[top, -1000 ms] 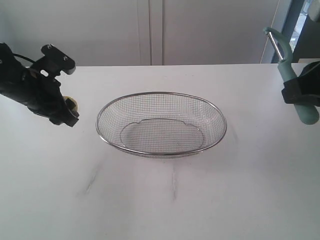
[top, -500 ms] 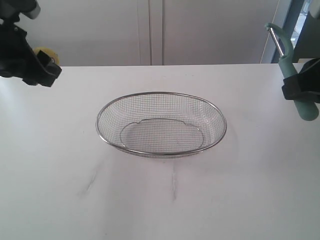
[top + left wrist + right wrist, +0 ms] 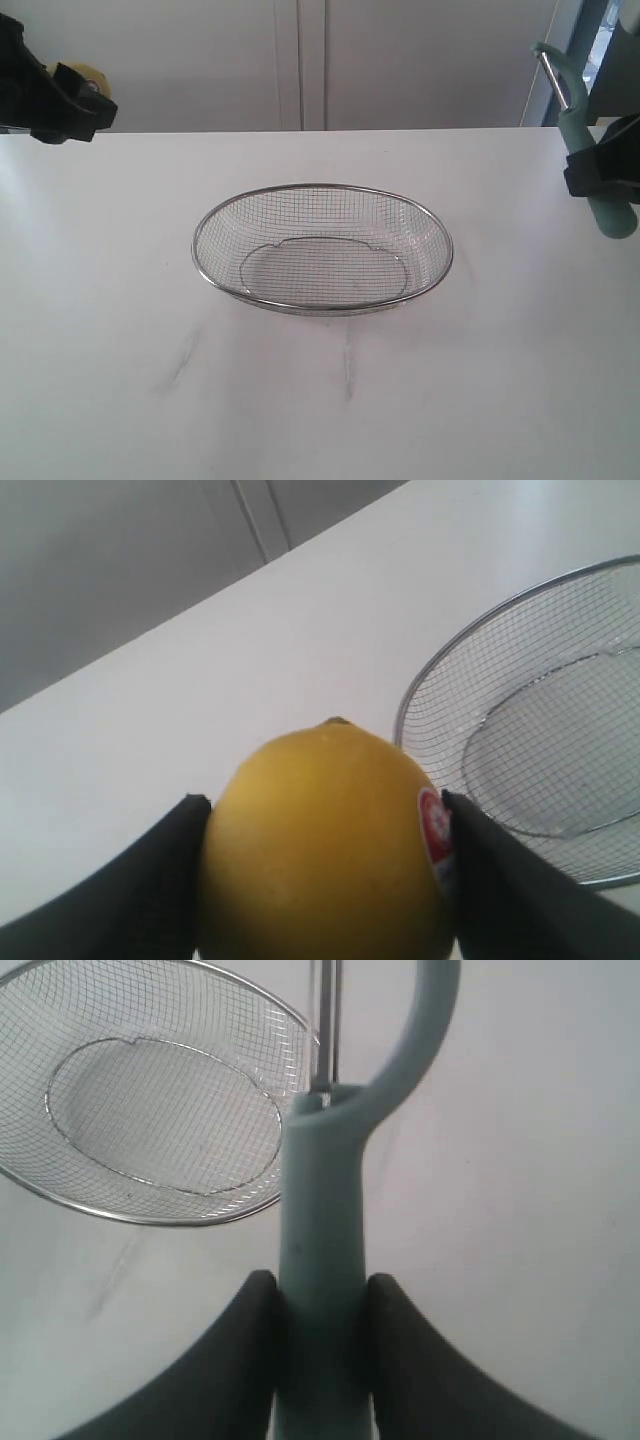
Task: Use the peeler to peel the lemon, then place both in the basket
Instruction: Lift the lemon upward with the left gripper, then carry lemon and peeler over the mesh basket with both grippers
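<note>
Once the left gripper [image 3: 80, 90] had risen from the table [image 3: 320, 400], the lemon [image 3: 320, 850] hung clear of it at far left, pinched between the jaws. The right gripper [image 3: 320, 1330] stayed clamped on the peeler [image 3: 322, 1210] by its teal handle, blade upward, far right. With both in hand, peeling could likely begin; the wire basket [image 3: 322, 187] sat empty between them.

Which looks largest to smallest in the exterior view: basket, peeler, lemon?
1. basket, clearly largest.
2. peeler, partly covered.
3. lemon, smallest, though only a sliver shows, so its true size is unsure.
</note>
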### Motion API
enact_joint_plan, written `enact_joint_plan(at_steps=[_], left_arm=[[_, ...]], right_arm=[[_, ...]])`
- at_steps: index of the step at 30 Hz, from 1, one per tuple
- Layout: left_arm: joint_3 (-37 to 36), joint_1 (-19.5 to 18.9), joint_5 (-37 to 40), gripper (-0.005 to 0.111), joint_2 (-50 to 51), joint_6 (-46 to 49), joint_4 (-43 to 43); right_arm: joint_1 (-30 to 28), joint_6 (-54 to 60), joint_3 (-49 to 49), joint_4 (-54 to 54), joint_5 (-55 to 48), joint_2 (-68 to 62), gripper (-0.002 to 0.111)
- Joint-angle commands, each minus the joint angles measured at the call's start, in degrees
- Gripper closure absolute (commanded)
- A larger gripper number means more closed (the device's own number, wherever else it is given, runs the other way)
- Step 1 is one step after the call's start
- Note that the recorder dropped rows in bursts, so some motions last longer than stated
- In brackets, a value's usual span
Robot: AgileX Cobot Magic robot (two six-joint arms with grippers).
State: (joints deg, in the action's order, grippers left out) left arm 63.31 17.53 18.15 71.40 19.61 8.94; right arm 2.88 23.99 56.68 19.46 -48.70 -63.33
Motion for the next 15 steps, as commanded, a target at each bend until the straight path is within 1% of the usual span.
enact_joint_plan(at_steps=[1, 7, 11, 15], left_arm=[[0.1, 3.1, -0.1, 0.107, -0.7, 1.7, 3.8], [0.1, 9.0, -0.1, 0.107, -0.7, 7.8, 3.8], [0.1, 11.9, 0.5, 0.107, -0.7, 8.9, 3.8], [-0.1, 14.1, 0.9, 0.107, -0.6, 10.2, 3.8]], right_arm=[[0.0, -0.3, -0.2, 0.4, 1.3, 0.4, 0.108], [0.0, -0.3, -0.2, 0.4, 1.4, 0.4, 0.108], [0.0, -0.3, -0.2, 2.2, 1.1, -0.2, 0.108], [0.0, -0.3, -1.4, 6.4, 0.7, -2.3, 0.108]])
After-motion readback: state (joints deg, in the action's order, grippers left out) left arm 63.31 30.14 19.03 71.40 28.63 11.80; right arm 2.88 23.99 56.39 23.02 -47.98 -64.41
